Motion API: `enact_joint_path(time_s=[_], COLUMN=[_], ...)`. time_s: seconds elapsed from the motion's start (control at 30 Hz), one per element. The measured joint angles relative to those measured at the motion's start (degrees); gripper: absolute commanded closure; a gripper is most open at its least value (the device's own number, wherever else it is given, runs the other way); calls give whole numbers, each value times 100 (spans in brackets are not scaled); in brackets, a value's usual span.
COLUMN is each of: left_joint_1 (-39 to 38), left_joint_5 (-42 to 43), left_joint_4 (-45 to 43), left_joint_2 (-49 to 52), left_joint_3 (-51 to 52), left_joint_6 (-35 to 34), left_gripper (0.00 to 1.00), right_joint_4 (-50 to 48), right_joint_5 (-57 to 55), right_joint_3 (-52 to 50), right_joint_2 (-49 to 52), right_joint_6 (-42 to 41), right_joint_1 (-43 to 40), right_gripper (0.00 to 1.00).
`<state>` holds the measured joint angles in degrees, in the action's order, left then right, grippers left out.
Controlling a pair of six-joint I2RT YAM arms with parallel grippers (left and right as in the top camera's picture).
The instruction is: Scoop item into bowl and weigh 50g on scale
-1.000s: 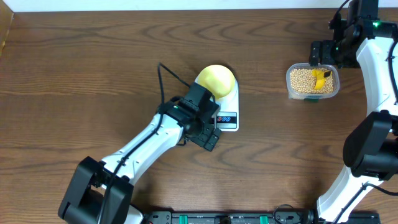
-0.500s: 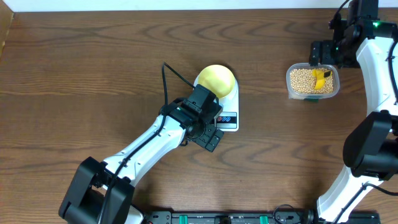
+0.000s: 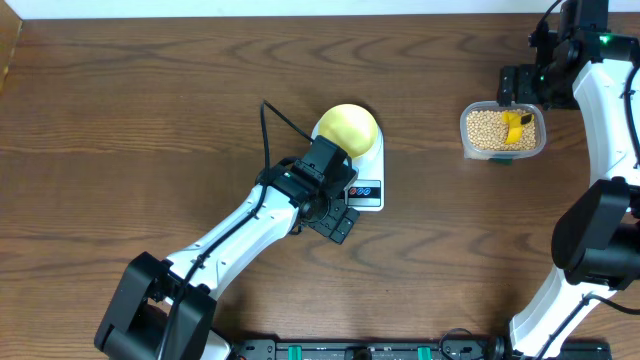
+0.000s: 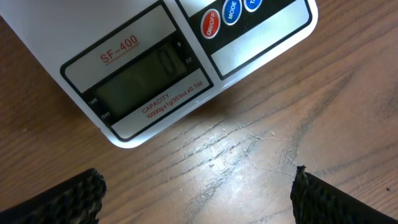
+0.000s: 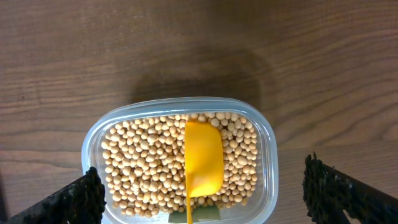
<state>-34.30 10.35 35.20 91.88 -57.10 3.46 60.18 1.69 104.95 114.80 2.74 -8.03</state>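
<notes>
The pale yellow-green bowl (image 3: 347, 129) stands on the white scale (image 3: 368, 176). In the left wrist view the scale's display (image 4: 142, 78) reads 0, with a red and a blue button (image 4: 211, 23) beside it. My left gripper (image 3: 338, 217) is open and empty, low over the table at the scale's front edge; its fingertips (image 4: 59, 202) show wide apart. Tan beans (image 5: 149, 165) fill a clear tub (image 3: 503, 130) with a yellow scoop (image 5: 203, 157) lying in them. My right gripper (image 5: 202, 199) is open above the tub, empty.
The left arm's black cable (image 3: 275, 120) loops up beside the bowl. The table's back edge meets a white wall (image 3: 300, 8). The right arm (image 3: 605, 120) runs down the right side of the table.
The left gripper shifted slightly toward the scale's front between one second ago and half a second ago, then stayed still. The right arm has not moved.
</notes>
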Motion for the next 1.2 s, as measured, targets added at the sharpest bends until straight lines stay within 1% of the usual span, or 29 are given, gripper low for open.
enact_joint_path(time_s=[0.47,0.53,0.57,0.73,0.77,0.87,0.9,0.97,1.1,1.13,1.17,1.2], left_joint_1=[0,0,0,0,0,0,0,0,0,0,0,0], left_joint_5=[-4,-2,-4,-20,-20,-20,-20,-20,-20,-22,-22,-22], left_joint_4=[20,20,20,17,20,17,22,24,35,33,35,37], left_joint_2=[0,0,0,0,0,0,0,0,0,0,0,0], left_joint_3=[0,0,0,0,0,0,0,0,-2,-2,-2,-2], left_joint_6=[0,0,0,0,0,0,0,0,0,0,0,0], left_gripper=[2,2,2,2,2,2,2,2,2,2,2,2], right_joint_4=[0,63,166,772,903,1401,1574,1939,2179,2122,2079,2015], right_joint_5=[103,133,142,157,155,164,166,175,170,170,168,166], right_joint_3=[0,0,0,0,0,0,0,0,-13,-39,-66,-101], right_joint_2=[0,0,0,-4,-11,-57,-74,-109,-142,-144,-146,-146], right_joint_6=[0,0,-15,-4,-20,-59,-70,-103,-107,-107,-107,-118], right_joint_1=[0,0,0,0,0,0,0,0,7,7,7,7], right_gripper=[1,10,16,29,33,52,53,46,43,45,49,57])
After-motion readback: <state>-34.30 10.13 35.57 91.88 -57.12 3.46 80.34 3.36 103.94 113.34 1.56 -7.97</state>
